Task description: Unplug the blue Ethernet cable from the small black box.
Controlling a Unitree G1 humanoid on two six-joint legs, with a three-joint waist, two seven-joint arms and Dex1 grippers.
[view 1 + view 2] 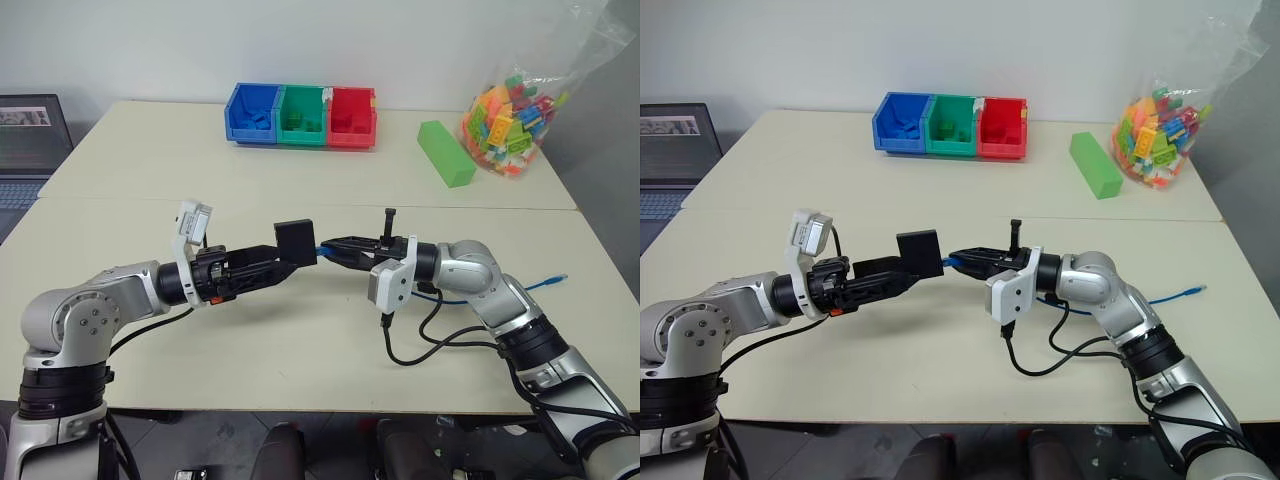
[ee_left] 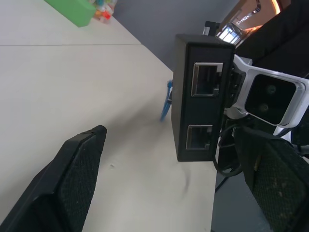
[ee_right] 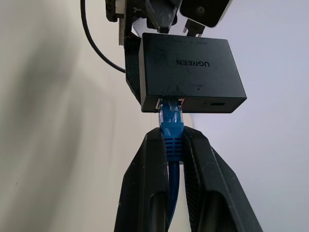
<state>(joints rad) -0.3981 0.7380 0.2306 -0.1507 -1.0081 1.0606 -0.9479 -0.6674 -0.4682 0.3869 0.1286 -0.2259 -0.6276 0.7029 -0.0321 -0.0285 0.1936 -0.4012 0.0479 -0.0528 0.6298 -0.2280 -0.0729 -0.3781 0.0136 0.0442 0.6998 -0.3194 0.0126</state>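
Over the near half of the tabletop, both arms meet in mid-air, above the surface rather than on it. The right gripper has its two black fingers pinched narrow on the strain-relief boot of the blue Ethernet cable, just behind the clear-blue plug, which is seated in a port on the side of the small black box. The rest of the cord trails back under the right arm, and its free plug end lies near the tabletop's right edge.

The left gripper reaches in from the other side with its jaws spread wide. In the left wrist view the box hangs between the two fingers, showing two empty ports, and no pad can be seen pressing on it, so it appears to be carried by the cable alone.

The step in hand seems to be bracing the box before the pull. The next move probably calls for the left fingers to close on the box's flat faces, then for the right to draw the plug straight out along the port's axis; the latch tab may resist, and a sideways tug could twist the box loose.

Toward the far edge stand the blue, green and red bins, a green block and a bag of bricks at the far right corner.
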